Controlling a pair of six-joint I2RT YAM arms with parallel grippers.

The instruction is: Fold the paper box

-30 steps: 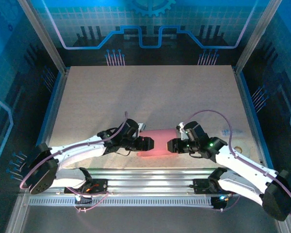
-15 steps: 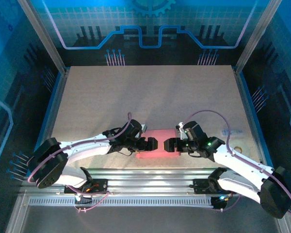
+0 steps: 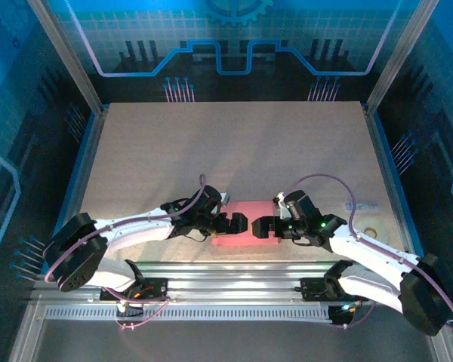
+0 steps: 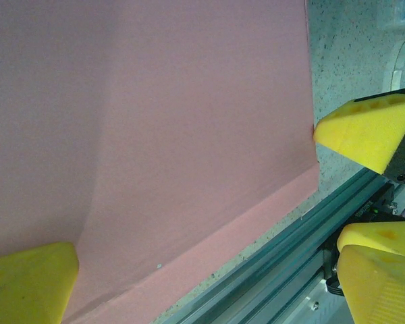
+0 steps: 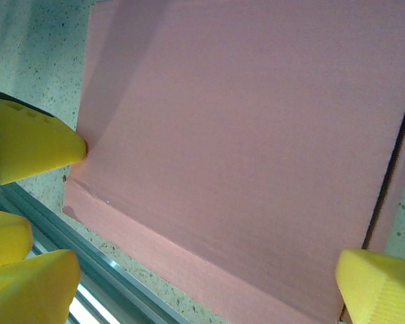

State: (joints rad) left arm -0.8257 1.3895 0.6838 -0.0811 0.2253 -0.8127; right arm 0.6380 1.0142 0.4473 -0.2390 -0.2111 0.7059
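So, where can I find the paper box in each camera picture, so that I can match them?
Top external: the paper box lies low in the centre, pink, just beyond the metal rail.
Left wrist: its pink face covers the left and middle; the rail crosses the lower right.
Right wrist: its pink face covers the middle and right; the rail crosses the lower left.
Shared landmark: the rail beside the box's near edge.
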